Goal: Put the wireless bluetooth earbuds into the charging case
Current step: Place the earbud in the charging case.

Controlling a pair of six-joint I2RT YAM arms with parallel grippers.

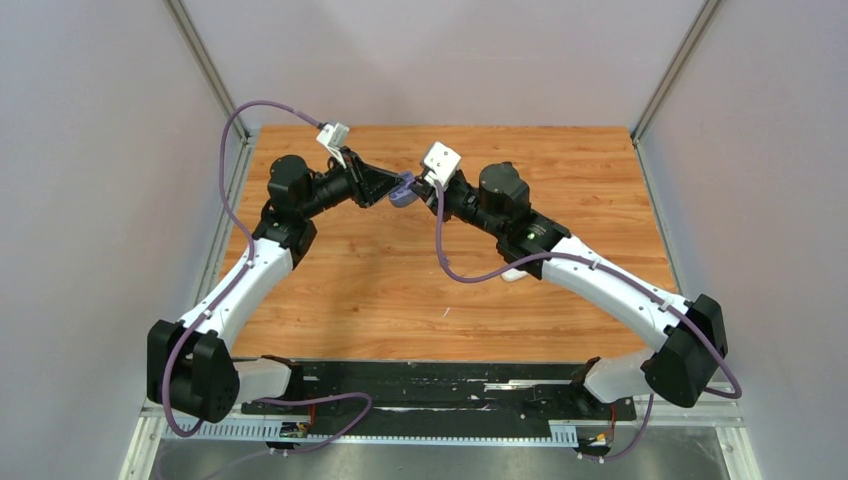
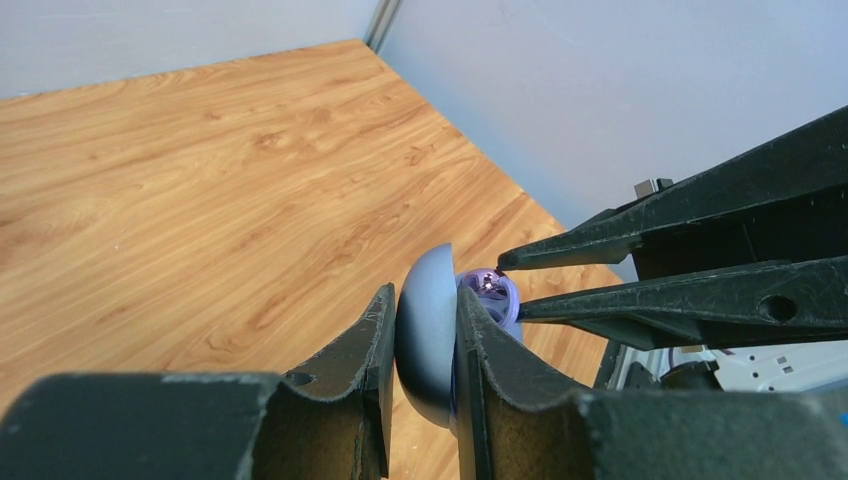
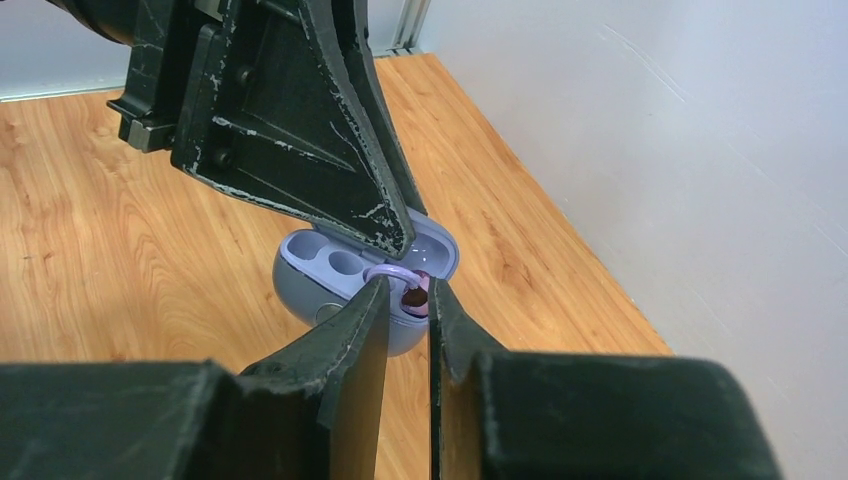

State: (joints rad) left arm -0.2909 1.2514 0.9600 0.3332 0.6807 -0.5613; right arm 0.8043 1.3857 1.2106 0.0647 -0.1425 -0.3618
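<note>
The lilac charging case (image 1: 403,192) hangs open above the table, and my left gripper (image 2: 425,300) is shut on its domed lid (image 2: 428,335). In the right wrist view the case (image 3: 310,290) shows two empty sockets (image 3: 345,262). A dark purple earbud (image 3: 413,296) sits in the socket beside them. My right gripper (image 3: 410,288) straddles that bud with its jaws narrowly open and a thin gap on the left side. The left wrist view shows the glossy bud (image 2: 488,284) at the right gripper's fingertips (image 2: 505,262).
A white object (image 1: 515,275) lies on the wooden table (image 1: 380,290), partly under my right forearm. Grey walls (image 3: 700,150) close in the table on both sides and at the back. The two grippers meet at the back middle.
</note>
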